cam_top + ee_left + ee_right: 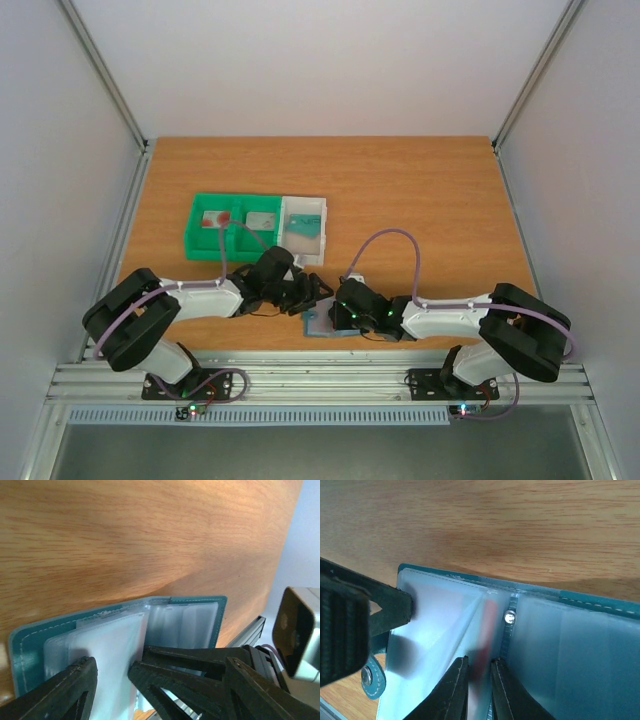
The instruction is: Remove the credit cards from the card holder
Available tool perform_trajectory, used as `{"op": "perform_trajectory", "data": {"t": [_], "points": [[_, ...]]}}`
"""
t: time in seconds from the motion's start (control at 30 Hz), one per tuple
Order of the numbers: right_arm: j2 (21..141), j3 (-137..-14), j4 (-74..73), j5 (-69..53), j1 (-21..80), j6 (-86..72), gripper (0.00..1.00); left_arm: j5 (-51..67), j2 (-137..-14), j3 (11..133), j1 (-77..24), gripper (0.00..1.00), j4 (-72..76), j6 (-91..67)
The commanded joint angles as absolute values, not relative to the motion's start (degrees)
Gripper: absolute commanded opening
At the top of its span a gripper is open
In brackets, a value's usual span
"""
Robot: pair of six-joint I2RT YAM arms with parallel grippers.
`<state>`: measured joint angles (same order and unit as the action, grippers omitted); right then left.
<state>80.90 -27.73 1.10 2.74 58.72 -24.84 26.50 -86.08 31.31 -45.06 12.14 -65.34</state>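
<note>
Teal stitched folding card holder lies open at the wooden table's near edge, left gripper spread wide pinning one page, right gripper seemingly nipping a pale red-marked plastic card; we'd pull straight out, level.

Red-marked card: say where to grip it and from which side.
Likely best: pinch the red-marked card by its raised edge, coming down toward the card holder's spine. It stands edge-on in an upturned clear sleeve, where the right gripper sits.
</note>
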Motion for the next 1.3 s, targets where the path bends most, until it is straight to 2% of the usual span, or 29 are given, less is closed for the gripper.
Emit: {"op": "perform_trajectory", "data": {"t": [0.0,0.53,1.27], "points": [[82.9,-25.0,-0.5,2.9,58.1,-25.8,0.15,24.6,-84.3,32.6,-44.9,0.69,6.9,-62.6],[82.3,-25.0,-0.8,3.2,58.1,-26.1,0.15,24.0,-83.5,33.3,-44.9,0.7,3.4,-60.7],[82.7,-24.7,-0.2,3.9,58.1,-26.7,0.17,28.9,-83.7,31.1,-45.5,0.68,13.4,-65.0]]}}
